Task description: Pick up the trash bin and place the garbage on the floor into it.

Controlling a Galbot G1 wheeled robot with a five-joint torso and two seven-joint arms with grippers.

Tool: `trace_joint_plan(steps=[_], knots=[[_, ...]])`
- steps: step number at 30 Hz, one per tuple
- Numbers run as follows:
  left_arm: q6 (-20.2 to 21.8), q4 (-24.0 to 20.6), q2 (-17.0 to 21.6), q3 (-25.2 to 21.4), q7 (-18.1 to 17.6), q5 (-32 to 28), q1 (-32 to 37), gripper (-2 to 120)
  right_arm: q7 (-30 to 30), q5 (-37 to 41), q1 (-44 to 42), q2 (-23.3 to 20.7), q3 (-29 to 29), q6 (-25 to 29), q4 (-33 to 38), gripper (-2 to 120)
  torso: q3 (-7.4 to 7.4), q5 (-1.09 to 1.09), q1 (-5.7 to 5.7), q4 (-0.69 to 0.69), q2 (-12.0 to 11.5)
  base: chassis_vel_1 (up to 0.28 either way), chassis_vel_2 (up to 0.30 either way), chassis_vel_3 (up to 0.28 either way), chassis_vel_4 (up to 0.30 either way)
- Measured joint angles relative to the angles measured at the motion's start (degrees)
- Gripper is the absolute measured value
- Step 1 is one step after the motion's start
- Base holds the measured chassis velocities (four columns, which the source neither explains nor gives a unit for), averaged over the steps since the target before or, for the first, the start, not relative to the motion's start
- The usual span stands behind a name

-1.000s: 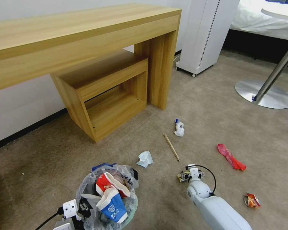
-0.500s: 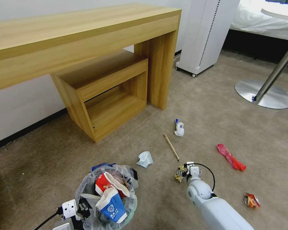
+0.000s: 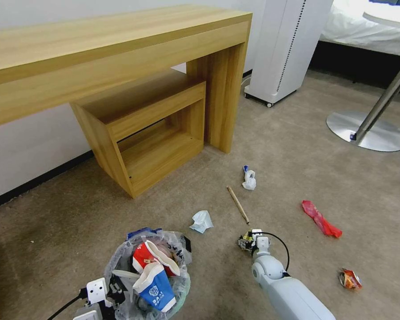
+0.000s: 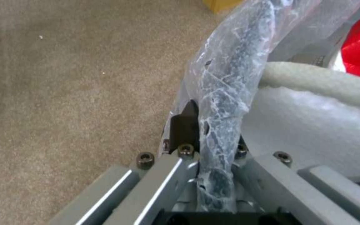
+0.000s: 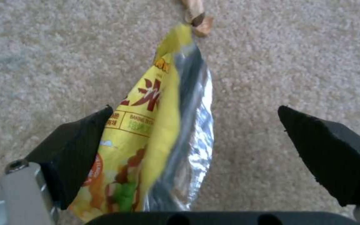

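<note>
A two-armed robot is working through litter on a hotel-room carpet. Its left hand [image 4: 207, 162] is clamping the bagged rim of the trash bin [image 3: 149, 275] at the near left, the fingers pinched together on rim and liner. Its right hand [image 5: 197, 150] is hanging just above the floor with a yellow snack wrapper [image 5: 155, 125] between wide-spread pads; one pad is touching the wrapper's edge, the other standing well apart, so the wrapper is not gripped. The bin is already carrying a red paper cup [image 3: 153, 255] and a blue-white carton [image 3: 158, 289]. Still lying on the carpet are a tissue wad [image 3: 202, 221], a wooden stick [image 3: 238, 204], a small crumpled white plastic bag, a red wrapper [image 3: 321, 218] and a crumpled red-and-yellow wrapper [image 3: 350, 278]. The yellow wrapper looks feather-light, crinkly and slick with its foil lining, likely to flutter or slide out; pinching it across the flattened middle seems the safest hold. The bin looks light but is held by one side of its rim, so it may tilt. The right wrist camera is giving the wrapper's print and the spread of the pads, where the head camera offers just a small bundle at the arm's tip. The left wrist camera alone is showing the pinch on the liner.
</note>
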Motion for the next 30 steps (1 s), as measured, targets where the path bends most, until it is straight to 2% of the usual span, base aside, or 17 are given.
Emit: trace_joint_plan(steps=[3, 6, 11, 14, 16, 18, 20, 22, 23, 25, 28, 30], knots=[[-0.01, -0.05, 0.08, 0.02, -0.02, -0.02, 0.00, 0, -0.04, -0.03, 0.21, 0.21, -0.24, 0.75, -0.52, 100, 0.00, 0.00, 0.00, -0.01, 0.00, 0.000, 0.000, 0.000, 0.000], [-0.01, -0.06, 0.12, 0.10, -0.02, 0.01, 0.02, 0, -0.19, -0.04, 0.37, 0.34, -0.47, 1.16, -0.83, 94, 0.00, 0.01, 0.00, -0.01, 0.00, 0.000, 0.000, 0.000, 0.000], [-0.01, -0.09, 0.07, 0.35, -0.03, 0.32, 0.02, 0, -0.75, 0.35, 0.43, 0.23, -1.05, 1.67, -0.19, 72, 0.00, 0.01, 0.00, 0.00, 0.00, 0.000, 0.000, 0.000, 0.000], [-0.06, -0.08, 0.05, 0.41, -0.03, 0.42, 0.02, 0, -0.98, 0.42, 0.44, 0.18, -1.22, 1.95, -0.01, 65, 0.00, 0.00, 0.00, 0.00, 0.00, 0.000, 0.000, 0.000, 0.000], [-0.11, -0.10, -0.06, 0.54, -0.03, 0.52, 0.03, 0, -1.42, 0.60, 0.64, 0.18, -1.31, 2.41, -0.02, 54, 0.00, 0.01, 0.00, -0.01, 0.00, 0.000, 0.000, 0.000, 0.000], [-0.11, -0.10, -0.06, 0.54, -0.03, 0.52, 0.03, 0, -1.42, 0.60, 0.64, 0.18, -1.31, 2.41, -0.02, 54, 0.00, 0.01, 0.00, -0.01, 0.00, 0.000, 0.000, 0.000, 0.000], [-0.33, -0.06, -0.21, 0.63, -0.03, 0.74, -0.01, 0, -2.41, 0.65, 0.95, -0.03, -1.35, 3.24, -0.15, 39, 0.00, 0.01, 0.00, 0.00, 0.00, 0.000, 0.000, 0.000, 0.000], [-0.36, -0.04, -0.23, 0.65, -0.02, 0.81, -0.01, 0, -2.54, 0.73, 1.00, -0.12, -1.35, 3.27, -0.14, 37, 0.00, 0.01, 0.00, 0.00, 0.00, 0.000, 0.000, 0.000, 0.000], [-0.40, -0.03, -0.31, 0.68, -0.02, 0.90, 0.01, 0, -2.71, 0.88, 1.12, -0.34, -1.38, 3.33, -0.07, 29, 0.00, 0.00, 0.00, -0.01, 0.00, 0.000, 0.000, 0.000, 0.000], [-0.41, -0.03, -0.33, 0.68, -0.02, 0.94, 0.02, 0, -2.83, 0.93, 1.19, -0.43, -1.42, 3.45, -0.05, 26, 0.00, 0.00, 0.00, -0.01, 0.00, 0.000, 0.000, 0.000, 0.000], [-0.48, -0.03, -0.32, 0.65, -0.01, 1.12, 0.09, 0, -3.25, 1.04, 1.15, -0.84, -1.73, 3.65, 0.30, 11, 0.00, 0.00, 0.00, 0.00, 0.00, 0.000, 0.000, 0.000, 0.000], [-0.50, -0.03, -0.30, 0.63, 0.00, 1.16, 0.12, 0, -3.26, 1.07, 1.06, -0.88, -1.78, 3.67, 0.30, 8, 0.00, 0.00, 0.00, 0.00, 0.00, 0.000, 0.000, 0.000, 0.000]])
